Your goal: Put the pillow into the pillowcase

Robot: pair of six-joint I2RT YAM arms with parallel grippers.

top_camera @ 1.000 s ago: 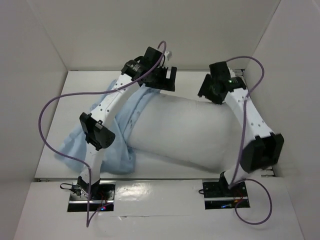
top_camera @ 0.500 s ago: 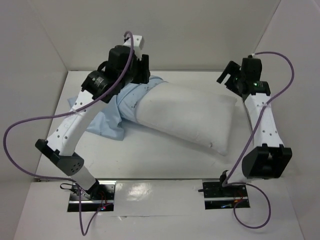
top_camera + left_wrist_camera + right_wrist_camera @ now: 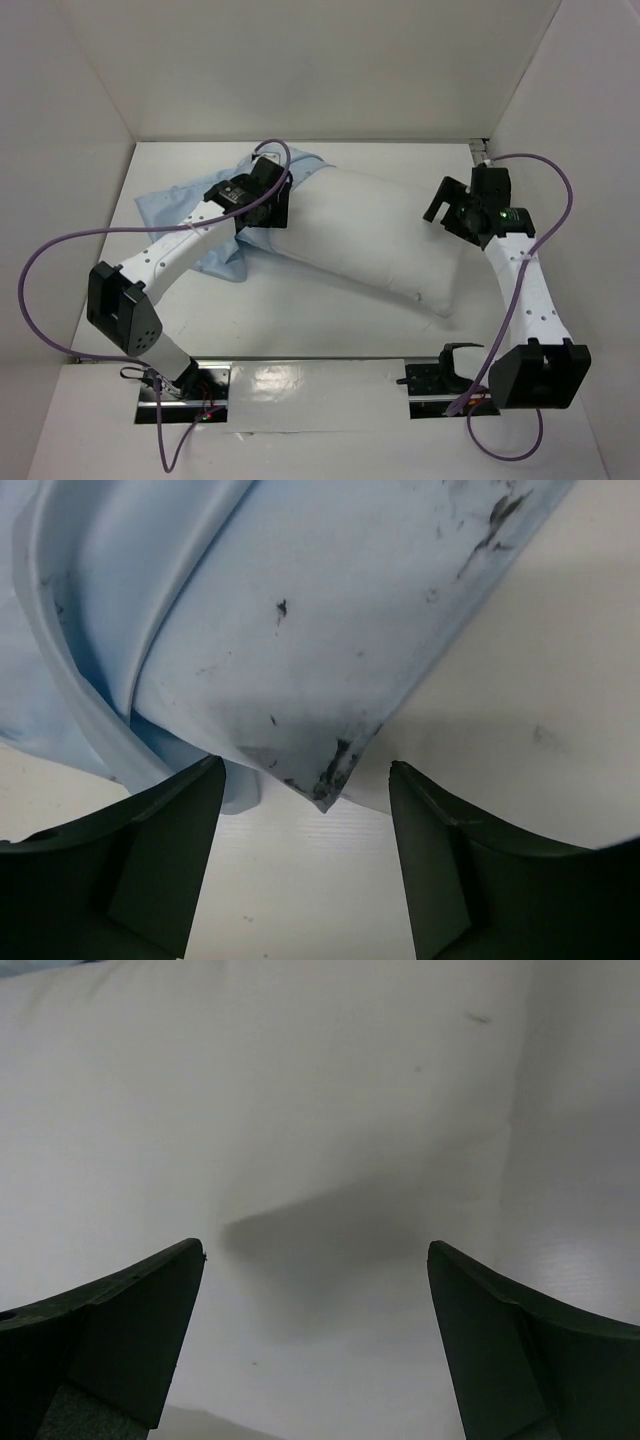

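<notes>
— Where is the pillow (image 3: 370, 235) found?
— It is laid slantwise across the middle of the table (image 3: 330, 325). One end is pointed toward the far left corner, the other toward the right edge. Nearly all of its white surface is left bare.

— And the pillowcase (image 3: 175, 205)?
— It is spread limp and wrinkled near the far left corner. The pillow's far end is met by it there, and blue cloth is seen along the far side of that end. Whether the end is tucked inside cannot be told from above.

— How is the left gripper (image 3: 305, 772) set?
— It is lowered over the line where blue cloth and pillow meet. In the left wrist view its fingers (image 3: 150, 870) are held apart. A corner of the pillowcase, marked with dark smudges, is seen between them and is pinched by neither.

— And the right gripper (image 3: 315, 1252)?
— It is placed at the pillow's right end, near the right edge of the table. Its jaws are spread wide and nothing is held. Mostly the pillow's plain white cloth is seen ahead of them.
</notes>
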